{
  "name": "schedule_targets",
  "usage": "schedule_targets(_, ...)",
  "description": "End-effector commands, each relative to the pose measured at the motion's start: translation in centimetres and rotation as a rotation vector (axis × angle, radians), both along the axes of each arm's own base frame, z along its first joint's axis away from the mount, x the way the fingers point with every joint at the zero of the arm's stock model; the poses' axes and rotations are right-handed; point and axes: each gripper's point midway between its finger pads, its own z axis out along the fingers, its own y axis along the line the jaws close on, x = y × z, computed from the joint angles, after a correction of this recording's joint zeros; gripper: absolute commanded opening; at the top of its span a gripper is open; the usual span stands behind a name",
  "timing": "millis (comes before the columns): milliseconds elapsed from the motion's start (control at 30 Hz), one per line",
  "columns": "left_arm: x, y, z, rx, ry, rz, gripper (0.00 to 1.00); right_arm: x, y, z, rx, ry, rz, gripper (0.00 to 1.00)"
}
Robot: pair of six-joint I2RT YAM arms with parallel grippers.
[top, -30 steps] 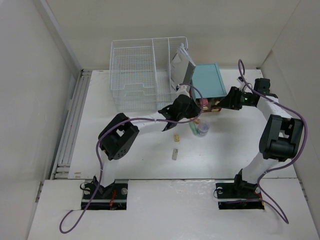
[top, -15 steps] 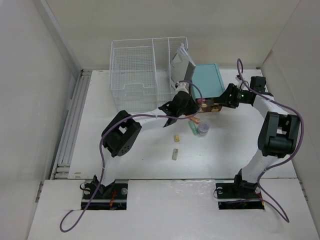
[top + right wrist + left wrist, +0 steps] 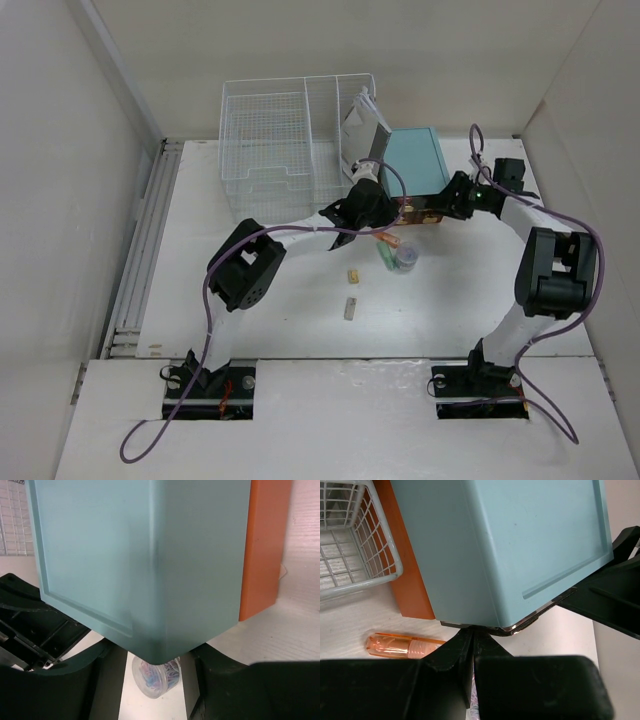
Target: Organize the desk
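The white desk holds a teal drawer box at the back. My left gripper is shut, its tips pressed against the chrome lower front edge of the box in the left wrist view; I cannot tell if anything is pinched. My right gripper is open at the box's front right corner. In the right wrist view its fingers straddle the box's corner, with a clear jar of paper clips on the desk between them.
A white wire-mesh basket stands left of the box. An orange pen, a green marker, the clip jar and two small erasers lie in front. An orange panel runs along the box's side.
My left gripper has moved slightly back, up to the box's front edge. My right gripper has moved left to the box's front corner.
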Motion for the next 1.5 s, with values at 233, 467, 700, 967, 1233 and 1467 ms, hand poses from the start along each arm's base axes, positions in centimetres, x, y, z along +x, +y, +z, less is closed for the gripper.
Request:
schedule_targets(233, 1.2, 0.1, 3.2, -0.043, -0.073, 0.016, 0.0, -4.0, 0.5, 0.7, -0.096, -0.081, 0.065, 0.24)
schedule_targets(467, 1.1, 0.2, 3.0, -0.037, -0.067, 0.016, 0.0, -7.3, -1.6, -0.4, -0.147, -0.056, 0.084, 0.24)
schedule_targets(700, 1.2, 0.2, 3.4, -0.029, -0.071, 0.012, 0.0, -9.8, -2.3, -1.0, -0.149, -0.026, 0.125, 0.25)
schedule_targets(967, 1.7, 0.7, 3.4, -0.019, -0.066, 0.029, 0.0, -12.1, -1.6, -0.8, -0.128, -0.018, 0.2, 0.38)
schedule_targets(1233, 0.3, 0.6, 3.8, -0.007, -0.078, 0.004, 0.08, -13.1, -1.0, 1.2, -0.11, -0.092, 0.258, 0.76)
schedule_targets(1467, -2.9, 1.1, 6.7, -0.003, -0.126, -0.033, 0.39, -14.3, -0.1, 2.6, -0.081, -0.134, 0.311, 0.78)
